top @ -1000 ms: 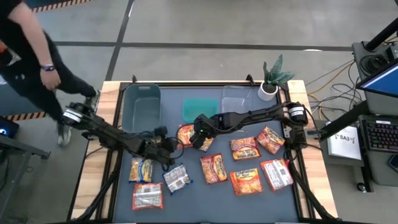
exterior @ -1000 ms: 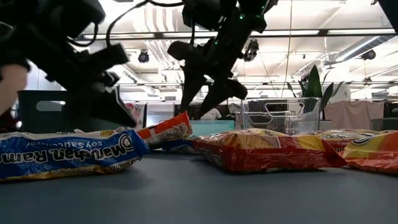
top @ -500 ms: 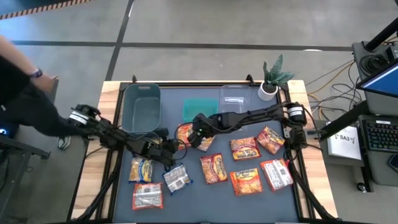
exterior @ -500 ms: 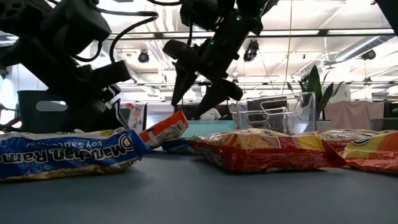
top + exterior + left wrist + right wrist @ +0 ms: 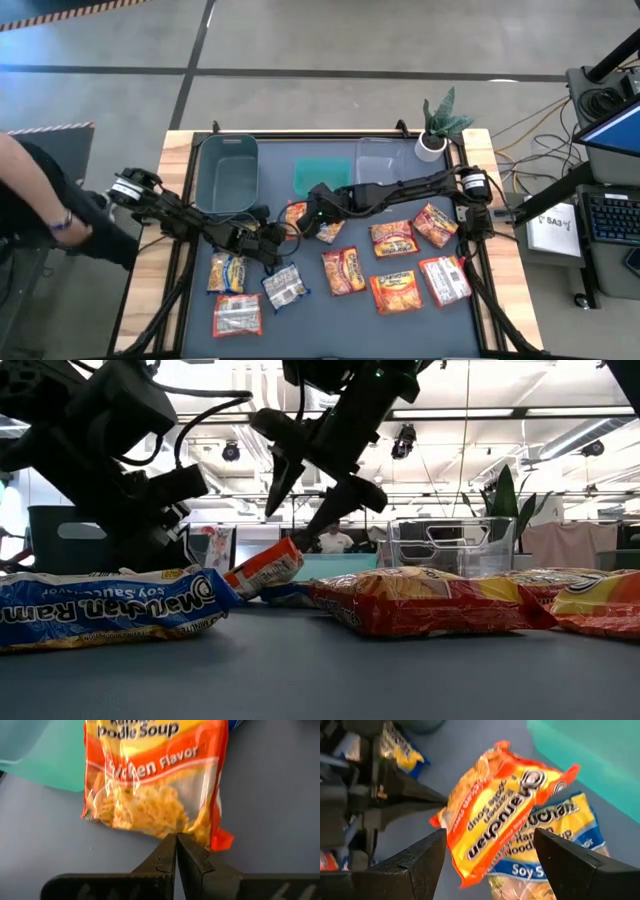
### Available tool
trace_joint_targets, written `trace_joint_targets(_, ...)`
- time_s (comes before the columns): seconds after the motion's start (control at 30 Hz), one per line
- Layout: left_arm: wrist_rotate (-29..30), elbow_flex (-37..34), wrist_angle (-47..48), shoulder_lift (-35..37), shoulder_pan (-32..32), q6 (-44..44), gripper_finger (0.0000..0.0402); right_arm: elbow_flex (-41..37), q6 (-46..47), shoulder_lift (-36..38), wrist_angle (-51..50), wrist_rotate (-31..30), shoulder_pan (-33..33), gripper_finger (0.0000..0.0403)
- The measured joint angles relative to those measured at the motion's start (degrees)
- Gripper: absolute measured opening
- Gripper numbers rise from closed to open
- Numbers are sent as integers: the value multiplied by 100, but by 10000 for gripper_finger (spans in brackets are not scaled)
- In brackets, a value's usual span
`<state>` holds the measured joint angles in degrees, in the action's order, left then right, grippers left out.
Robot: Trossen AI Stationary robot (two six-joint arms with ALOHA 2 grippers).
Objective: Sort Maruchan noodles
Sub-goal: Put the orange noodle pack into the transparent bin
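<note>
On the dark grey table mat (image 5: 330, 330) my right gripper (image 5: 312, 214) hangs with its jaws spread wide over the orange-red flat plastic noodle packet (image 5: 297, 214), which lies tilted across a yellow-and-blue packet (image 5: 555, 845), while my left gripper (image 5: 279, 239) touches that orange packet's edge, fingers closed.

Glossy crinkled plastic is seen on the noodle packets (image 5: 155, 785); the table mat (image 5: 330, 325) looks matt, edged by wood.

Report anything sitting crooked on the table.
The orange noodle packet near the teal bin isn't flat: it leans tilted on a yellow-and-blue packet, one edge touched by the shut left gripper.
</note>
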<state>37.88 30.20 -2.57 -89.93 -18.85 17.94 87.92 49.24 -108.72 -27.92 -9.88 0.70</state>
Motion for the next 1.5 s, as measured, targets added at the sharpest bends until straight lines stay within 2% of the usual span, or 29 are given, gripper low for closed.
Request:
trace_joint_targets(0.3,-5,-77,-71,-2,0,60,0,-9,122,-487,97,-64,3,281)
trace_joint_targets(0.53,-8,-78,-141,-2,0,60,0,-9,50,-545,716,-73,3,268)
trace_joint_targets(0.97,-32,-82,-155,-2,-7,60,0,-11,27,-834,1029,-23,-12,202)
trace_joint_targets(1.3,-34,-76,-197,-2,-30,84,0,9,-117,-737,1110,65,-10,102)
trace_joint_targets(1.5,70,54,-196,98,-166,51,0,-2,-272,-584,951,181,6,92)
